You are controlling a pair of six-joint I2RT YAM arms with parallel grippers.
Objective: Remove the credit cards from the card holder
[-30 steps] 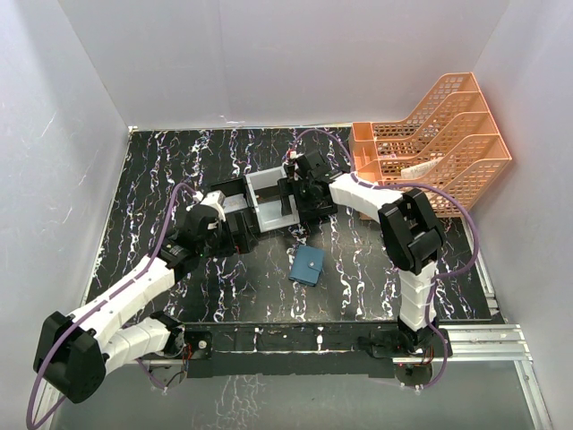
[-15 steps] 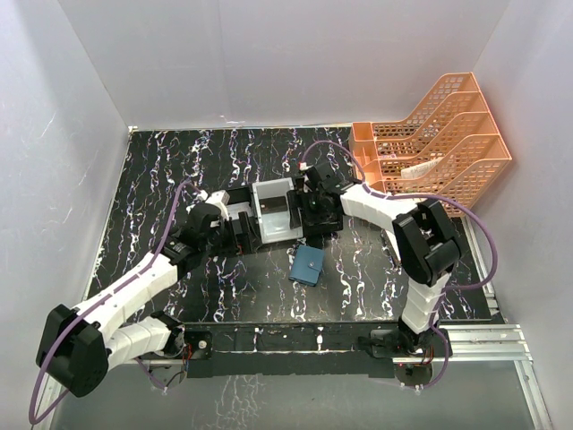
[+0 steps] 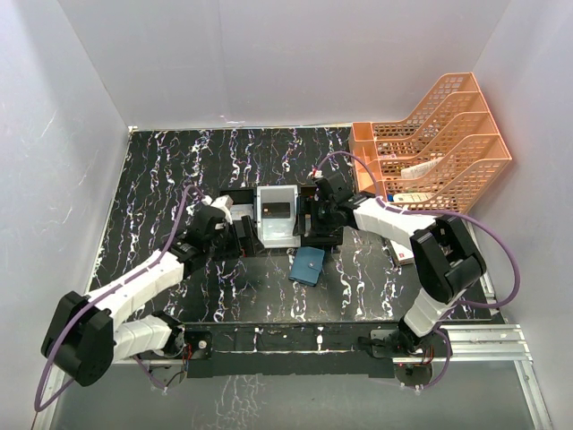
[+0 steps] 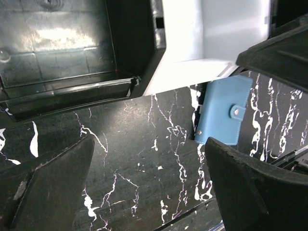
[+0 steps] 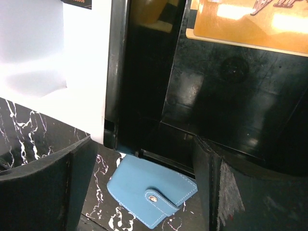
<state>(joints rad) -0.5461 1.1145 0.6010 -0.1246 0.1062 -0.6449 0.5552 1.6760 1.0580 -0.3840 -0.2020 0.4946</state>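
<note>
Black marbled table [image 3: 161,170]: three-compartment tray [image 4: 77,91] at centre.
Left gripper [image 4: 149,142] by tray's left end: jaws wide, empty.
Right gripper [image 5: 144,144] by tray's right end: jaws fairly wide, empty.
Blue card holder [image 3: 307,265]: on table just beside tray's near edge, shut.
Gold-tan credit card [image 5: 250,21]: lying in black compartment.
Step, likely: between extractions; holder's contents hidden.
Next: descend to holder, one claw pins, other frees snap tab [image 5: 153,197].

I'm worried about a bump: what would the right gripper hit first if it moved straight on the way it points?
Probably the tray: its black wall fills the gap ahead between the open fingers of the right gripper. The card holder lies lower, seemingly under that line, though depth is unclear.
</note>
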